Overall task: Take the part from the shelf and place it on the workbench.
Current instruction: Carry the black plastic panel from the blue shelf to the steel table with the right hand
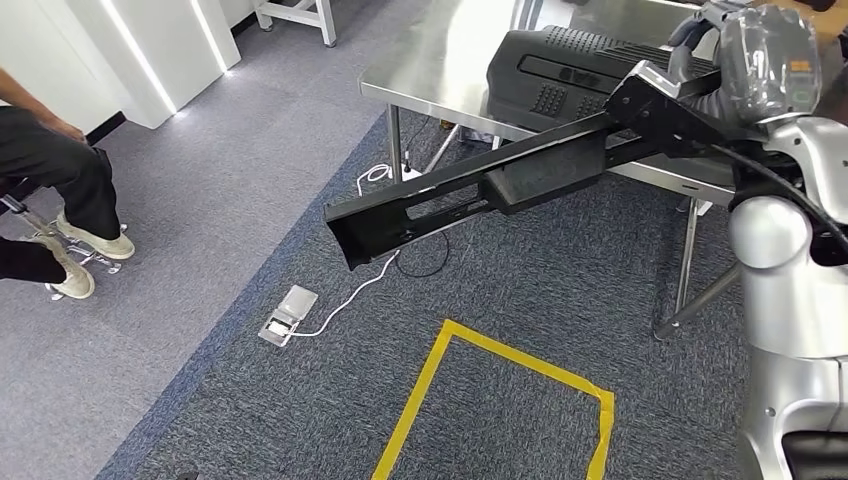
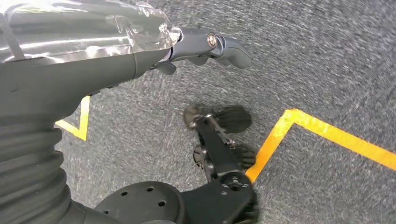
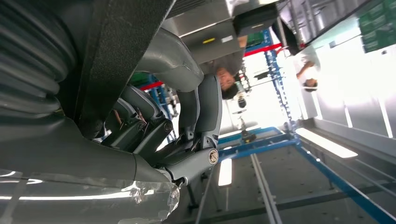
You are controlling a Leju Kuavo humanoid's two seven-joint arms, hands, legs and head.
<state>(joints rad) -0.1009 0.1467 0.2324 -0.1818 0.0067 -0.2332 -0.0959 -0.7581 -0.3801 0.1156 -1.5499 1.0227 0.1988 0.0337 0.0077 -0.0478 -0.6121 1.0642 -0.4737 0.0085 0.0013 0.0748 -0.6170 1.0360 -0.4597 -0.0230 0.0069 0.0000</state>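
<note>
In the head view my right hand (image 1: 690, 85) grips one end of a long black part (image 1: 470, 190). The part slants down to the left, out over the carpet in front of the steel workbench (image 1: 440, 60). From the right wrist, the dark fingers (image 3: 144, 126) curl around the edge of the black part (image 3: 121, 46). My left hand (image 2: 210, 46) hangs over the carpet with its thumb stretched out and nothing in it.
A second, bulkier black part (image 1: 560, 70) lies on the workbench. A person (image 1: 60, 170) sits at the far left. A floor socket box (image 1: 288, 315) with a white cable (image 1: 350, 295) lies under the held part. Yellow floor tape (image 1: 430, 390) marks a square nearby.
</note>
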